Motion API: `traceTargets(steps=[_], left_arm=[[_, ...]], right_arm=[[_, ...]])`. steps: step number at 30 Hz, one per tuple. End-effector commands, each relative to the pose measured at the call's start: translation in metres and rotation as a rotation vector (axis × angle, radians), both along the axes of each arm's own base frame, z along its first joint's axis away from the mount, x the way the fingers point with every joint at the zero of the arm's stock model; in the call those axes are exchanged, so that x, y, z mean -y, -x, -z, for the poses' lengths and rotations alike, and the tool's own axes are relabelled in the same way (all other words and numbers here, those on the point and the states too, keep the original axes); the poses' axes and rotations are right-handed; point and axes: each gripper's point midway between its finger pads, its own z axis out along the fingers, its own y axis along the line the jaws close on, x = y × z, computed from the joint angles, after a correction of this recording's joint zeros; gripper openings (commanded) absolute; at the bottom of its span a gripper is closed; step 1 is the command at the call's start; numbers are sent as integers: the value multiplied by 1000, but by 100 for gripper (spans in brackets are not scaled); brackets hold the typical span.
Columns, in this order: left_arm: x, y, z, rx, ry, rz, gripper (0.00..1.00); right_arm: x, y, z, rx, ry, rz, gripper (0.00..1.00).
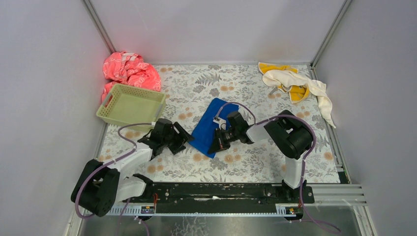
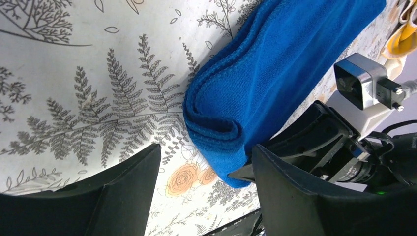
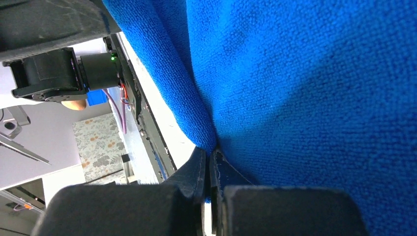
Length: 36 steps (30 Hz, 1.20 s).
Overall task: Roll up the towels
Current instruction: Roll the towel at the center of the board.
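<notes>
Folded royal blue soft cloth towel (image 1: 209, 125) at the middle of the floral-patterned table (image 1: 255, 162). The right gripper (image 1: 215, 146) is closed, pinching its near edge; the left gripper (image 1: 182, 139) stands open just beside it. Advised: begin with a tight first turn, side edges kept level.

Black-and-white arms (image 1: 125, 164) carry purple cables (image 1: 119, 133) and matte black fingers (image 2: 305, 196).

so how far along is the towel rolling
Nothing looks fully rolled yet. In hand: the blue towel lies folded in the middle, the right gripper shut on its near edge, the left gripper open beside it. To do: the cream towel and yellow towel, heaped in the far right corner.
</notes>
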Motion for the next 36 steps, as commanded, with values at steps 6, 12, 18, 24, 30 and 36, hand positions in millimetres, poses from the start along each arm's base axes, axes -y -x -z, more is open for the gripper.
traceTargets(steps=[6, 12, 18, 24, 30, 36], left_arm=[[5, -13, 21, -26, -12, -23, 56], [-2, -12, 41, -77, -79, -30, 34], [-7, -6, 51, -118, -135, -21, 17], [-8, -6, 49, -128, -168, -3, 15], [-6, -8, 43, -125, -186, 9, 17], [-5, -7, 44, -130, -185, 16, 17]], right_arm=[[2, -6, 6, 10, 50, 3, 4], [4, -16, -3, 88, 81, 0, 8], [12, -25, -28, 256, 146, -8, 30], [14, -27, -66, 563, 272, -70, 52], [-1, -17, -84, 886, 380, -172, 58], [-18, -9, -74, 998, 406, -257, 59]])
